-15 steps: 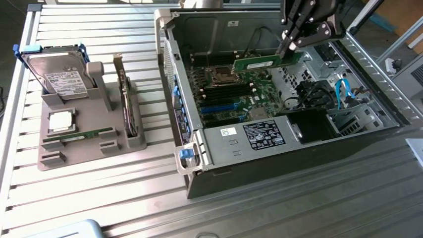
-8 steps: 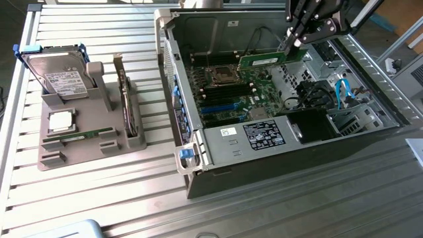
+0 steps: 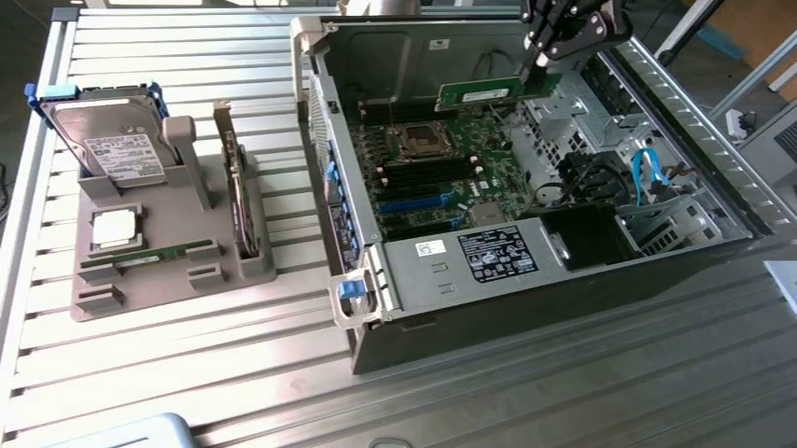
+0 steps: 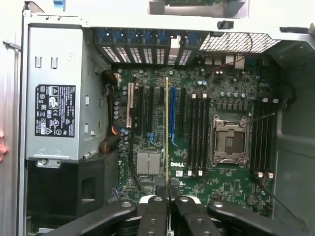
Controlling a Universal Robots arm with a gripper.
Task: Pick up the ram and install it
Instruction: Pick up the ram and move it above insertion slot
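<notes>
My gripper [image 3: 546, 77] hangs over the far side of the open computer case [image 3: 361, 280] and is shut on the ram [image 3: 480, 93], a narrow green board with a white label, held up in the air above the motherboard [image 3: 424, 201]. In the wrist view the ram [image 4: 167, 128] shows edge-on as a thin line running out from between my black fingers [image 4: 156, 216]. It lies over the motherboard [image 4: 231, 189] beside a blue slot [image 4: 172, 115]. Empty black memory slots [image 4: 198, 132] sit next to the processor socket [image 4: 229, 142].
A grey parts holder [image 3: 149, 271] at the exterior view's left carries a hard drive [image 3: 106, 140], a silver processor chip [image 3: 115, 227] and an upright card [image 3: 237, 196]. Inside the case are the power supply [image 3: 468, 257], blue cables [image 3: 644, 173] and a drive cage [image 3: 673, 219].
</notes>
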